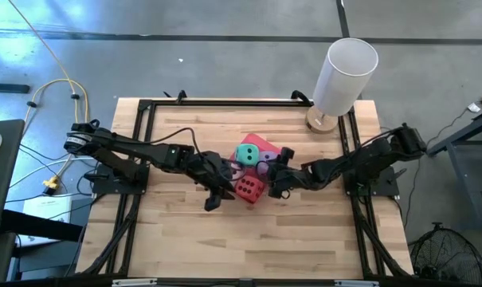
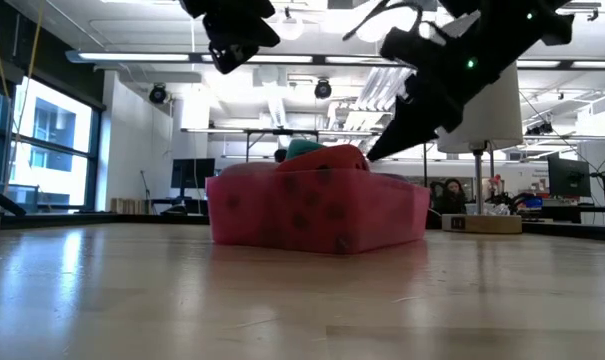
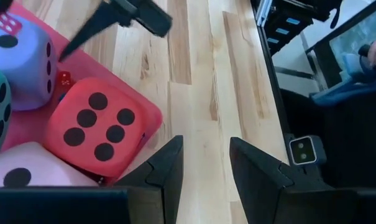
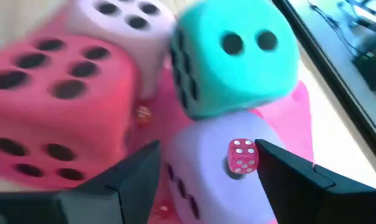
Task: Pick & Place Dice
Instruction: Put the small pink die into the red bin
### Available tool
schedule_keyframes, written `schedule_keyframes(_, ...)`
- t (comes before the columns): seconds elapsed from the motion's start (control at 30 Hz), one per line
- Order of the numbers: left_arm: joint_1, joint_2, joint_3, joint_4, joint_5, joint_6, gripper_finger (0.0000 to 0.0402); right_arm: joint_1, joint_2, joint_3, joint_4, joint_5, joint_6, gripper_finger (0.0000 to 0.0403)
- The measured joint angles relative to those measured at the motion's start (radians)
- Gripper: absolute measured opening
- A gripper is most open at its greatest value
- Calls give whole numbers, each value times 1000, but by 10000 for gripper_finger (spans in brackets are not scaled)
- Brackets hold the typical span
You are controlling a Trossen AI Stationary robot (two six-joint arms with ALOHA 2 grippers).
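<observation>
The pink tray (image 1: pixel 260 143) lies mid-table and carries the dice: teal (image 1: pixel 246 154), purple (image 1: pixel 264 167) and red (image 1: pixel 250 188), packed side by side; the pale pink one (image 3: pixel 32 177) shows in the left wrist view beside the red die (image 3: pixel 94 134). A tiny red die (image 4: pixel 242 155) sits on the purple die (image 4: pixel 212 174). My right gripper (image 4: pixel 206 168) is open just over the purple die, one finger at each side. My left gripper (image 3: pixel 206 165) is open over bare wood beside the tray's near left corner, nothing between its fingers. My right gripper slants down from the table's right onto the purple die's top (image 4: pixel 200 155). Its fingers stand apart at either side of that face. I cannot tell whether they touch it. The die rests in the tray among the others.
A white cylinder lamp (image 1: pixel 346 72) stands at the far right corner. A black frame (image 1: pixel 145 112) borders the table. Another tiny die (image 3: pixel 64 79) lies in the tray between the big ones. Bare wood (image 1: pixel 248 239) stretches toward the near edge.
</observation>
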Motion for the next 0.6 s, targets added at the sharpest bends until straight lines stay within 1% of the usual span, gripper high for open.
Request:
schedule_keyframes(0.1, 0, 0, 0, 0, 0, -37, 127, -2, 1, 0, -18, 19, 10, 238)
schedule_keyframes(0.2, -4, 0, 0, 0, -1, -41, 127, 2, 1, 0, 14, 15, -32, 232)
schedule_keyframes(0.33, -18, 0, 0, 0, -1, -41, 127, 12, 1, 0, 66, 14, -72, 232)
schedule_keyframes(0.6, -65, 0, 0, 0, -1, -58, 127, 13, 1, 0, 69, 13, -76, 232)
